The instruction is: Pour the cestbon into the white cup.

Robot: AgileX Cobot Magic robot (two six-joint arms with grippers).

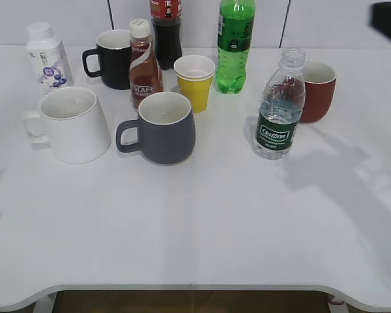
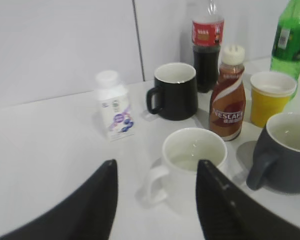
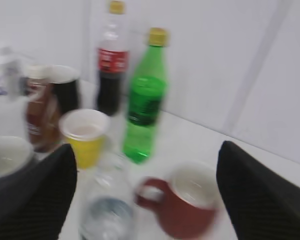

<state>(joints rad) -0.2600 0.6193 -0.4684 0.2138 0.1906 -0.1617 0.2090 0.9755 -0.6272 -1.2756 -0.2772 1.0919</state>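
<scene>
The cestbon [image 1: 277, 107], a clear ribbed bottle with a dark green label and no cap, stands upright right of centre, just in front of a red mug. It shows blurred in the right wrist view [image 3: 106, 200]. The white cup [image 1: 70, 124] stands at the left, handle to the left; it lies between the left fingers in the left wrist view [image 2: 194, 162], with some liquid inside. My left gripper [image 2: 157, 167] is open and empty, above and in front of the cup. My right gripper [image 3: 147, 150] is open and empty, above and to the right of the bottle; only a dark corner of it [image 1: 388, 23] shows in the exterior view.
A grey mug [image 1: 163, 127], a brown Nescafe bottle [image 1: 144, 65], a black mug [image 1: 112, 59], a yellow paper cup [image 1: 195, 81], a bright green bottle [image 1: 234, 45], a cola bottle [image 1: 166, 29], a small white bottle [image 1: 47, 57] and a red mug [image 1: 317, 91] crowd the table's back half.
</scene>
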